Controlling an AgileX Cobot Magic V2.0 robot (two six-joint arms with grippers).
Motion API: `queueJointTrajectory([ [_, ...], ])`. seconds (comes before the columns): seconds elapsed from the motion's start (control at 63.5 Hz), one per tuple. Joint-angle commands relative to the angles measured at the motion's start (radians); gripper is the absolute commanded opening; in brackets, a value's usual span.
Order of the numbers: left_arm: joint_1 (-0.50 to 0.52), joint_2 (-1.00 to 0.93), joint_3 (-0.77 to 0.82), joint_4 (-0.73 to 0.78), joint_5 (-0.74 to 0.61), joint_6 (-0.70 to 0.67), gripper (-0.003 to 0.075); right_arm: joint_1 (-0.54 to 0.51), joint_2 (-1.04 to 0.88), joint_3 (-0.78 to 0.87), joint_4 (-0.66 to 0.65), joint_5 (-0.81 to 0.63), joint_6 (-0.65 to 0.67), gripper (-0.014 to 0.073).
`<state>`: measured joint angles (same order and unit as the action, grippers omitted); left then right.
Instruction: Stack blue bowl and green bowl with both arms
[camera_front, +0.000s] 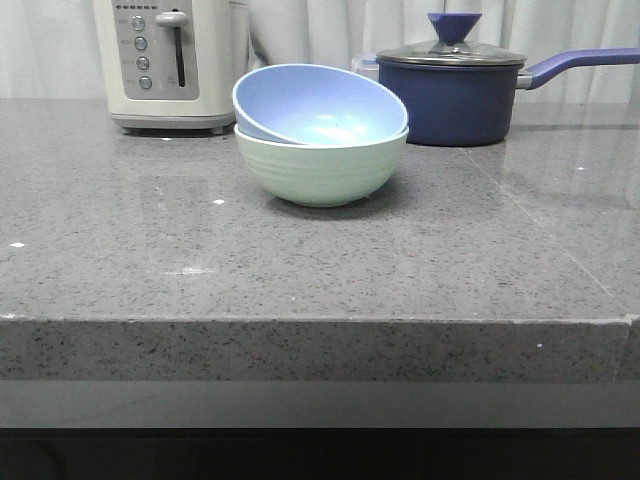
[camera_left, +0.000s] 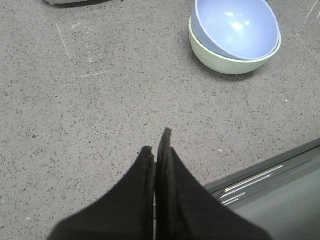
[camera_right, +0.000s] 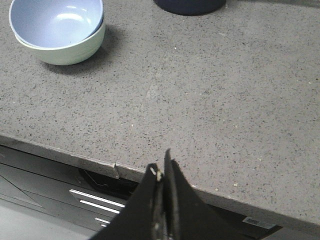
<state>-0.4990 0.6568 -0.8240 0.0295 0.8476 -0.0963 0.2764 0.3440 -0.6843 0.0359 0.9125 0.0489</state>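
the left gripper and right gripper hang closed and empty near the counter's front edge, well apart from the bowls. the blue bowl sits tilted inside the green bowl. stacking looks done; at most the tilt needs levelling.

Pale periwinkle blue bowl with faint ridges, white glare inside. Matte mint green bowl, faintly ridged outside. Speckled grey stone countertop, black and white flecks. Dark navy saucepan, blue knob and handle. Cream toaster, grey panel. Black left gripper, black right gripper.
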Motion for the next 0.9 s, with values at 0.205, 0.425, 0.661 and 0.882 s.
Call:
queueJointTrajectory([
  [0.205,0.234,-0.217,0.208,0.001,-0.374,-0.001,-0.0020,-0.006,0.006,-0.026,-0.008,-0.064,-0.001,-0.0054],
  [0.425,0.427,-0.474,0.565,0.001,-0.705,-0.001,-0.0020,-0.006,0.006,-0.026,-0.008,-0.064,-0.001,-0.0054],
  [0.661,0.462,-0.650,0.809,0.001,-0.964,-0.001,-0.0020,-0.006,0.006,-0.026,-0.008,-0.064,-0.001,-0.0054],
  [0.882,0.479,-0.680,0.833,0.001,-0.941,-0.007,-0.0020,-0.006,0.006,-0.026,-0.008,-0.064,-0.001,-0.0054],
])
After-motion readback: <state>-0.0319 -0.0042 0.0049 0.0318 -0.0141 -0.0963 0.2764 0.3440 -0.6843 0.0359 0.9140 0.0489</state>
